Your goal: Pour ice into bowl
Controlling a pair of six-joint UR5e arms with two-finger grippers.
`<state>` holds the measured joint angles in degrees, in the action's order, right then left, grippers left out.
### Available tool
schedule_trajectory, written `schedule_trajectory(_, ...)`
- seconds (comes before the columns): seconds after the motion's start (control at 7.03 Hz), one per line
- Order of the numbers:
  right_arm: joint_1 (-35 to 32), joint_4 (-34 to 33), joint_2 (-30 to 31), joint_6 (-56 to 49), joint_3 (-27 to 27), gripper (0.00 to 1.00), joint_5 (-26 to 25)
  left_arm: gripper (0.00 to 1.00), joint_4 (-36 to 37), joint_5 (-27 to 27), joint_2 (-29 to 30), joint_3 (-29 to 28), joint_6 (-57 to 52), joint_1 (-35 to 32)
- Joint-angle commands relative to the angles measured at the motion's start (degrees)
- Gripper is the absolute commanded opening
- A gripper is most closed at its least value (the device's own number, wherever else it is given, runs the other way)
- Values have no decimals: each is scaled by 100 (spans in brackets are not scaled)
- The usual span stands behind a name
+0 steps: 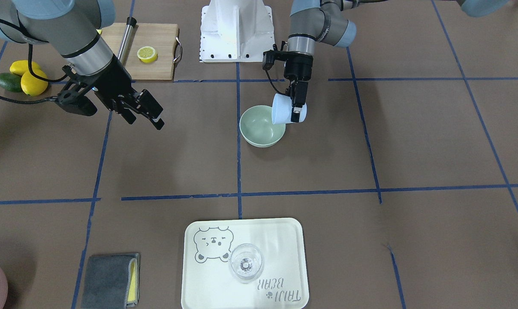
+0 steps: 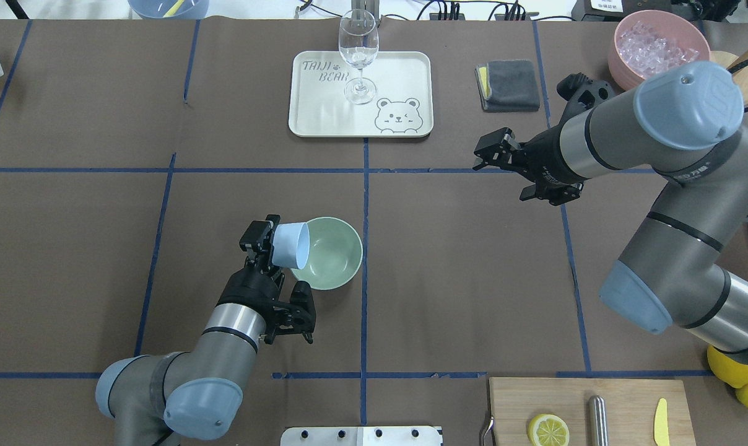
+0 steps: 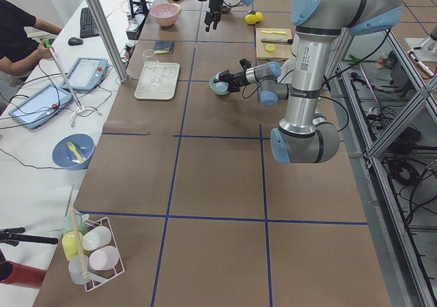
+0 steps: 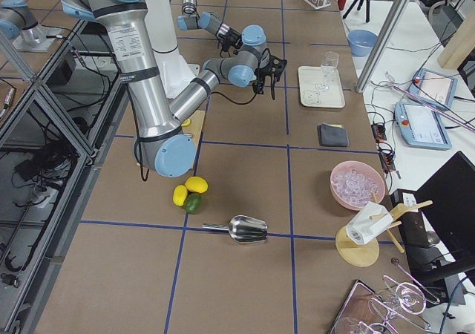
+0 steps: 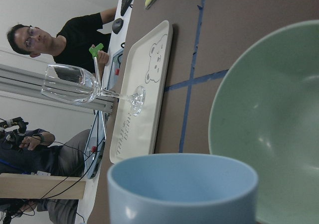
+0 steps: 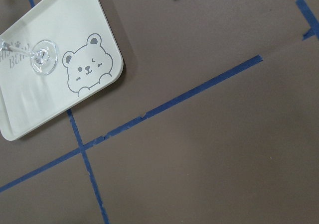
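- My left gripper [image 2: 275, 246] is clamped on the light blue cup [image 2: 293, 244], one finger on either side of it.
- The cup lies tipped well over, almost on its side, with its mouth above the near rim of the bowl [image 2: 334, 257].
- The bowl sits on the brown table [image 2: 460, 279], just beside the centre blue tape line, on my left of it.
- From my left wrist camera the cup's inside is blurred, so I cannot tell whether any cubes are in it.
- The ice [image 2: 656, 43] I can see is heaped in the pink container [image 2: 621, 59] at the far right corner, well apart from the bowl.
- My right gripper [image 1: 152, 113] hangs above the table with its jaws spread and nothing between them.
- A wine glass [image 2: 358, 52] stands upright on the bear-print tray [image 2: 405, 74] at the far side.
- A grey cloth [image 2: 511, 85] lies between the tray and the pink container.
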<state>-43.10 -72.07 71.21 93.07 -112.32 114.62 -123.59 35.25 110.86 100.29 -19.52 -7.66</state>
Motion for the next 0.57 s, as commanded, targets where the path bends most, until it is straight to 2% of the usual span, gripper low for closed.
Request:
schedule_trajectory(0.0,-5,0,7,0,8,100,-1,0,806,0,138,52,-569,89)
schedule_trajectory(0.14,-5,0,7,0,8,100,-10,0,1236,0,251,104,-658,98)
schedule_trajectory(0.43,-5,0,-2,0,8,100,-19,0,1573,0,331,105,-1026,107)
